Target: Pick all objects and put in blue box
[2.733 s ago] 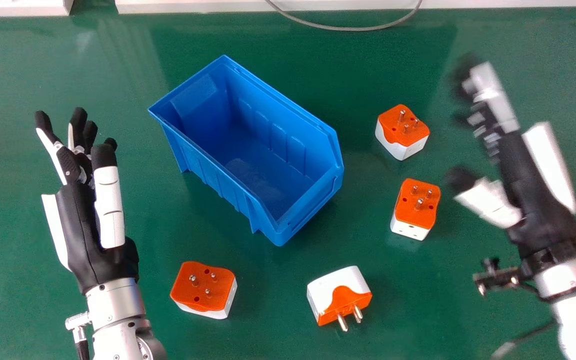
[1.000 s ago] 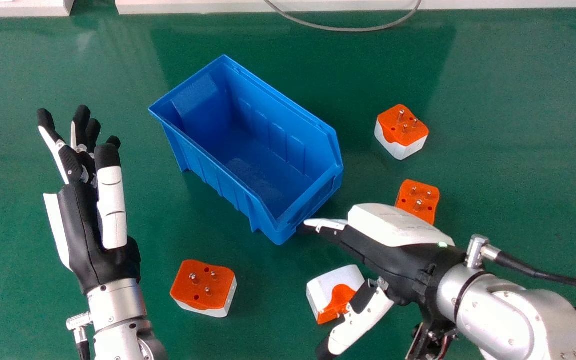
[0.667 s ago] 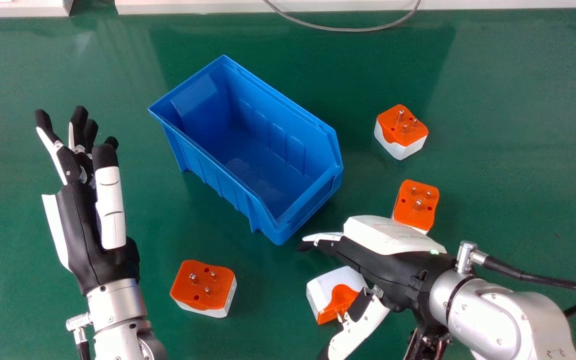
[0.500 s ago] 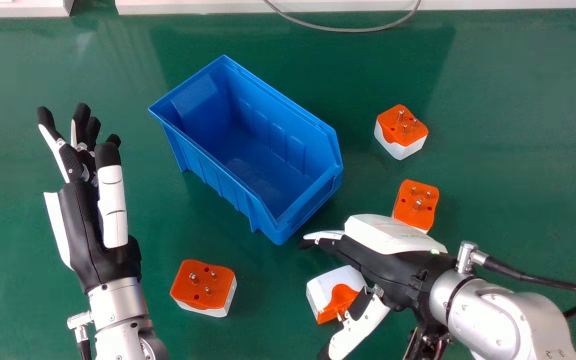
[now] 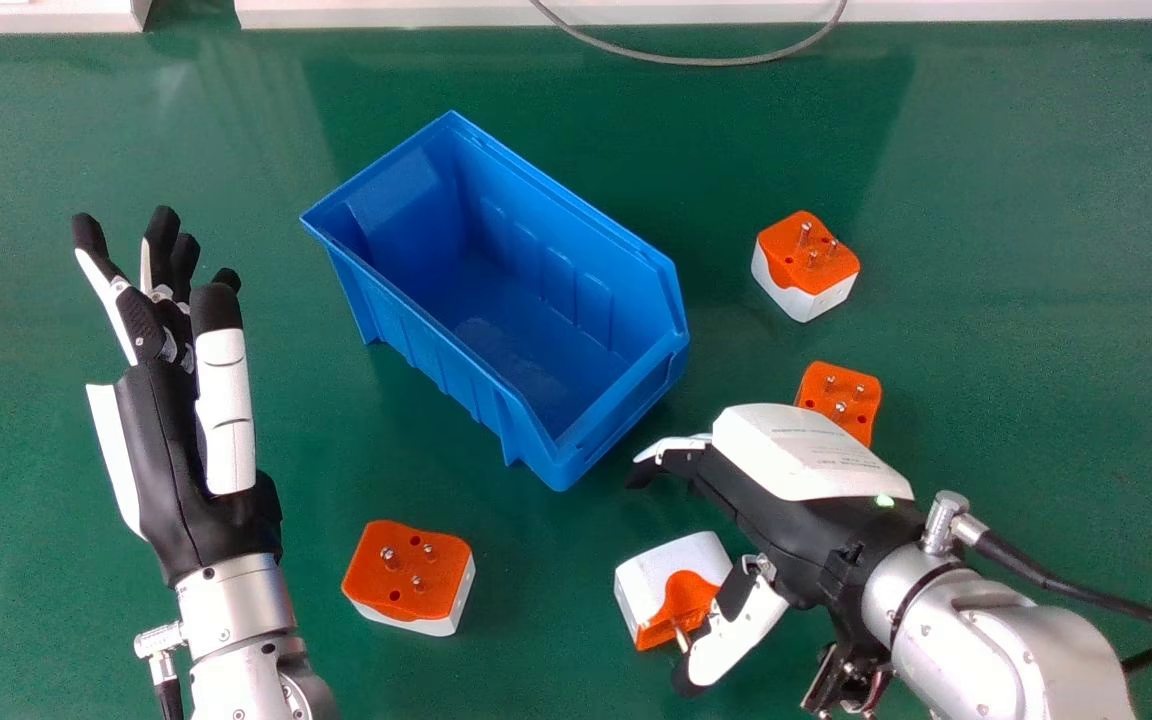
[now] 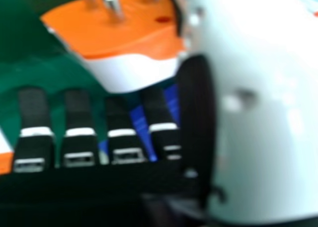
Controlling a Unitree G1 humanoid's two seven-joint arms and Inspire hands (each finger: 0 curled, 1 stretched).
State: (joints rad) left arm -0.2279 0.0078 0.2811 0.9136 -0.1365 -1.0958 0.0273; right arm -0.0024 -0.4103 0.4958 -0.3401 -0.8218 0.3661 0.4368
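While the nearest adapter (image 5: 666,575) lies on the green table (image 5: 1036,330) between the right hand (image 5: 786,525)'s thumb and fingers, can't tell if they touch. Right hand: half open, fingers loosely bent, thumb apart, nothing gripped; back up, reaching in from lower right toward the near end of the blue box (image 5: 416,340). Left hand (image 5: 171,450) at left, open. Count: four adapters, all outside the box, incl. left one (image 5: 411,570), partly covered one (image 5: 841,398), far one (image 5: 804,268); one box; two hands.
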